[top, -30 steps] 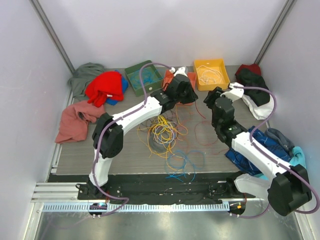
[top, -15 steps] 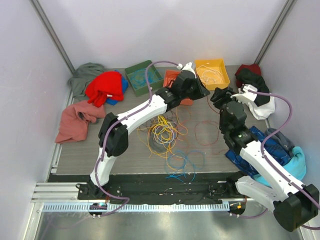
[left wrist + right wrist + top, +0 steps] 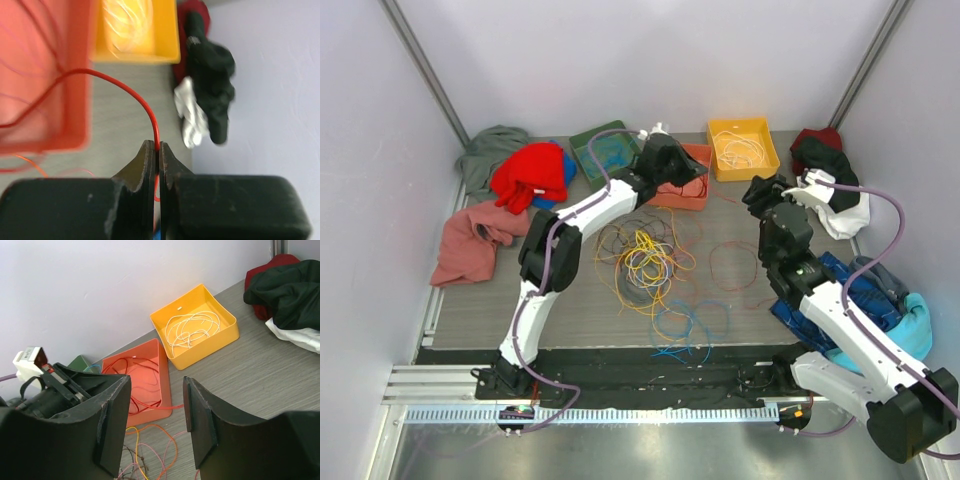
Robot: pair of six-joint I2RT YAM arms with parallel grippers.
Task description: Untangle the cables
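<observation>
While the grey table (image 3: 480, 290) carried clothes (image 3: 530, 172) along its edges, the cables (image 3: 645, 255) lay in a loose tangle at its middle, between the left arm (image 3: 582, 212) and the right arm (image 3: 840, 320). Beyond the tangle sat an orange tray (image 3: 692, 196) and a yellow tray (image 3: 743, 175) holding a white coil (image 3: 192, 330). The right gripper (image 3: 156, 390) hovered near the yellow tray, jaws parted and empty. The left gripper (image 3: 156, 150) hung by the orange tray, pinched tight on a red cable (image 3: 120, 83) that arced back over that tray.

place: robot lab cell | signs: bare white walls (image 3: 650, 60); slotted metal rail (image 3: 620, 413) at table (image 3: 490, 300) edge
</observation>
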